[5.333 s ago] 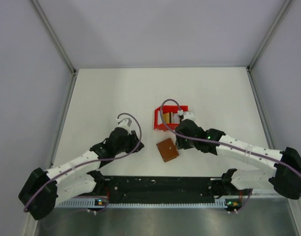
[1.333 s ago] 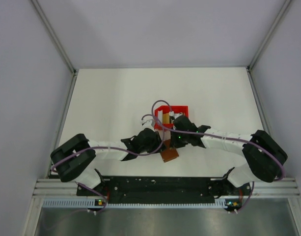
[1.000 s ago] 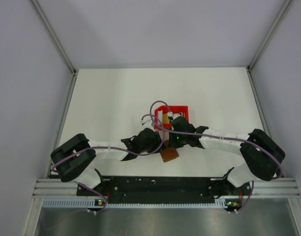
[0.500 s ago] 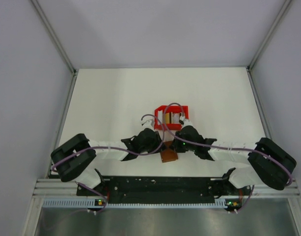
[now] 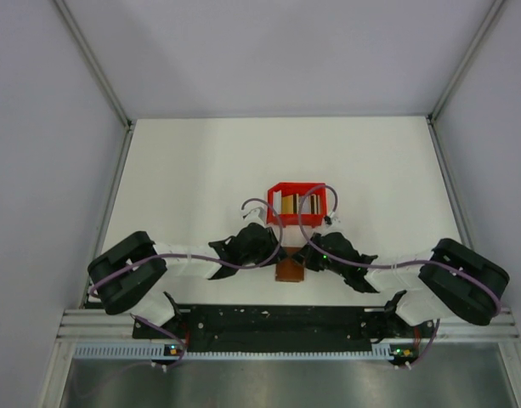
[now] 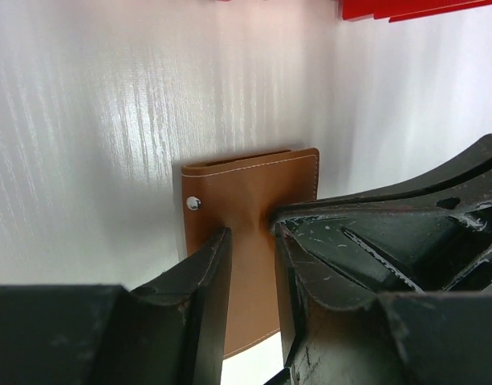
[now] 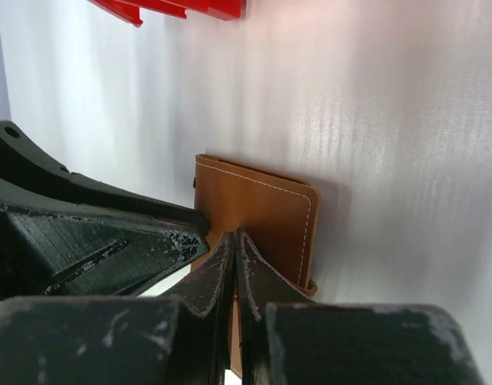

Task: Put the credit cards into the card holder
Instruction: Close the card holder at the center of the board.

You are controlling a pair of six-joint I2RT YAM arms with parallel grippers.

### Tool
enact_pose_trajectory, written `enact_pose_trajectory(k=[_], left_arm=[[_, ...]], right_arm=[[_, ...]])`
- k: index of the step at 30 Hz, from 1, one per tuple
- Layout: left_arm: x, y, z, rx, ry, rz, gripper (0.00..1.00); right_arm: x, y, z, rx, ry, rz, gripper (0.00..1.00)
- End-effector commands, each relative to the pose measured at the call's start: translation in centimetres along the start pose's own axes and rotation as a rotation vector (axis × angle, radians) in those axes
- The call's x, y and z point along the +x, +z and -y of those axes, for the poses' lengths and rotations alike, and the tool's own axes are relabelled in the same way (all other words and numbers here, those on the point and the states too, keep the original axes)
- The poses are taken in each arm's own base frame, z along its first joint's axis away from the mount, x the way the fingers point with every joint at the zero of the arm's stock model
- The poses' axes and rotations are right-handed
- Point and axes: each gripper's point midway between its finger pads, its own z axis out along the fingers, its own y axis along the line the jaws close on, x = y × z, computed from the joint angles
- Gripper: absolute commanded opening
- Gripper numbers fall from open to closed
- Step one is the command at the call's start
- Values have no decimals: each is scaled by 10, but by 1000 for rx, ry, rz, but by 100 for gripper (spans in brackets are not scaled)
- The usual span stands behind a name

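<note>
Your right fingers [image 7: 220,269] are pressed together, empty, tips at the wallet [image 7: 258,212], just back from the bin [image 5: 299,185]; your left fingers [image 6: 204,277] stand apart over its other side, contact unclear. The wallet lies closed on the tabletop [image 5: 201,170] between both arms, turned square since a second ago, and the cards [image 5: 288,203] sit in the bin, so opening the wallet likely comes next.

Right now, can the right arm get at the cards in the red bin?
Probably yes: the credit cards sit in the open-topped red bin just beyond the card holder, nothing between. The right gripper is shut and must open first.
</note>
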Motion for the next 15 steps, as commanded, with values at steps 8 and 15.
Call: enact_pose_trajectory(k=[8,15], left_arm=[[7,-4,-17,-43,7,-4,33],[5,-27,-9,-24,52,-28,33]], right_arm=[[74,-8,98,340,-1,-263,0],[89,-17,103,360,57,-307,0]])
